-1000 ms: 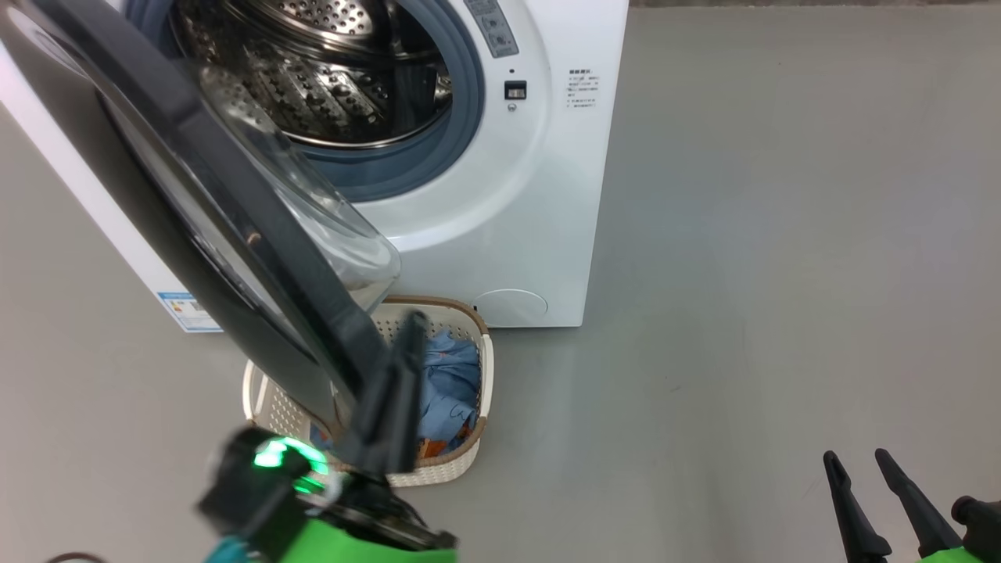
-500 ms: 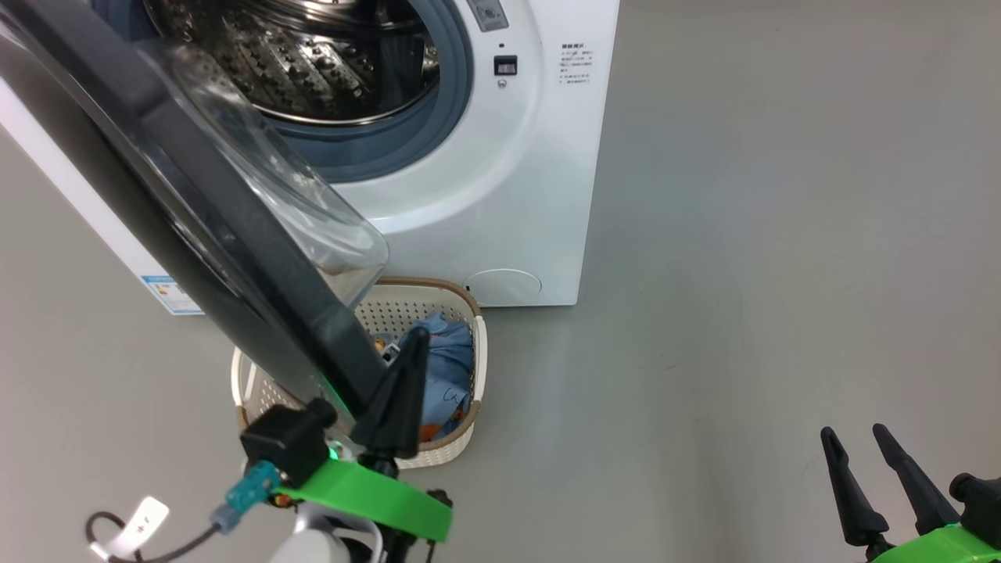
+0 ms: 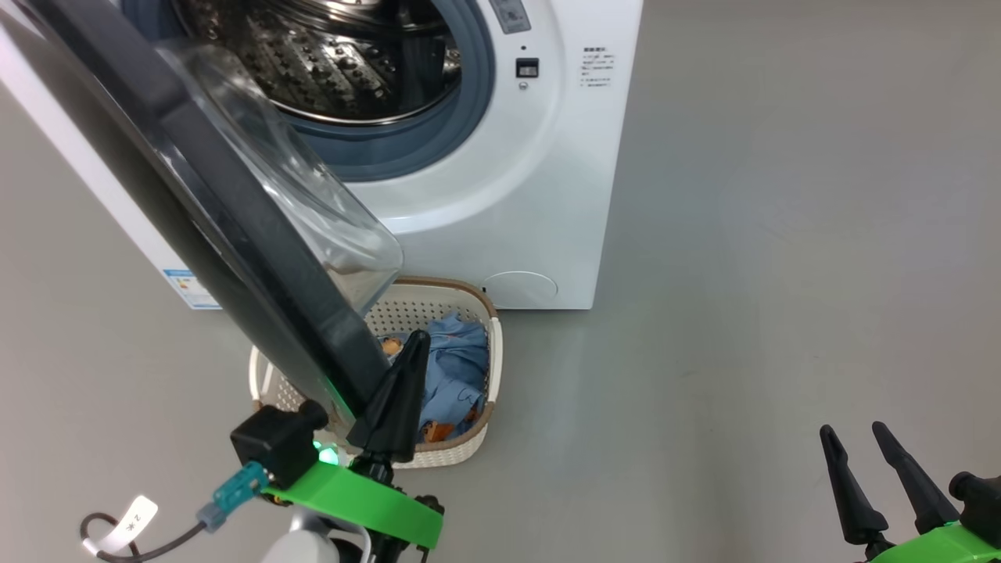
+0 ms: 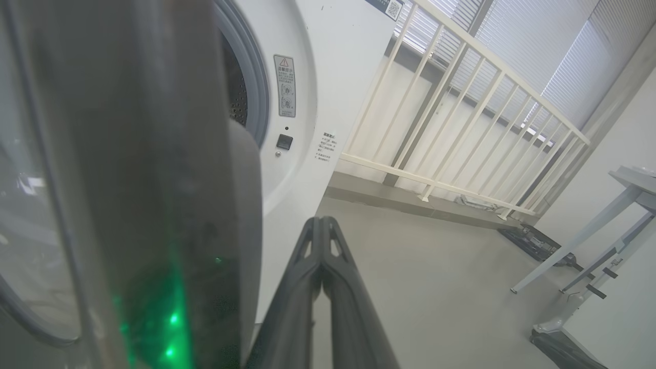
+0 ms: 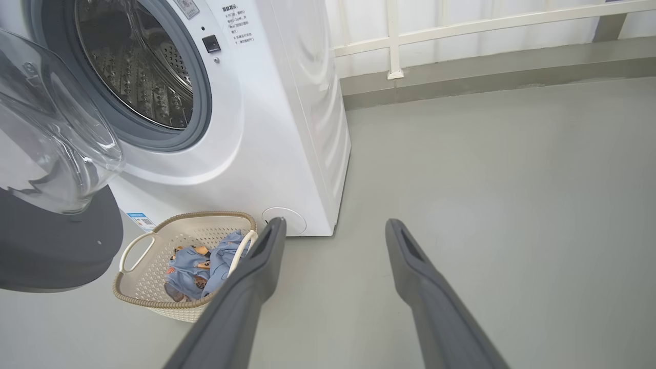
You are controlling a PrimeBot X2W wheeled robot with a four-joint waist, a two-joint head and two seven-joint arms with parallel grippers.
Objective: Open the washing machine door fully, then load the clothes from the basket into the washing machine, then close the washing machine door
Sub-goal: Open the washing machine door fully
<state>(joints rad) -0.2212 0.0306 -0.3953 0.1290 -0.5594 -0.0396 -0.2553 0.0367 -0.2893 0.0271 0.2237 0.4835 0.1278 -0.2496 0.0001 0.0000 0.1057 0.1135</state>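
Grey floor, white railing. We see the glossy black round glass-windowed door just left of our left gripper's joined jaws; the right gripper's jaws stand apart.

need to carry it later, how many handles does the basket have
2: one handle at the basket end nearest the open washing machine door, the other handle at the opposite end, beside the clothes. Neither is hidden.
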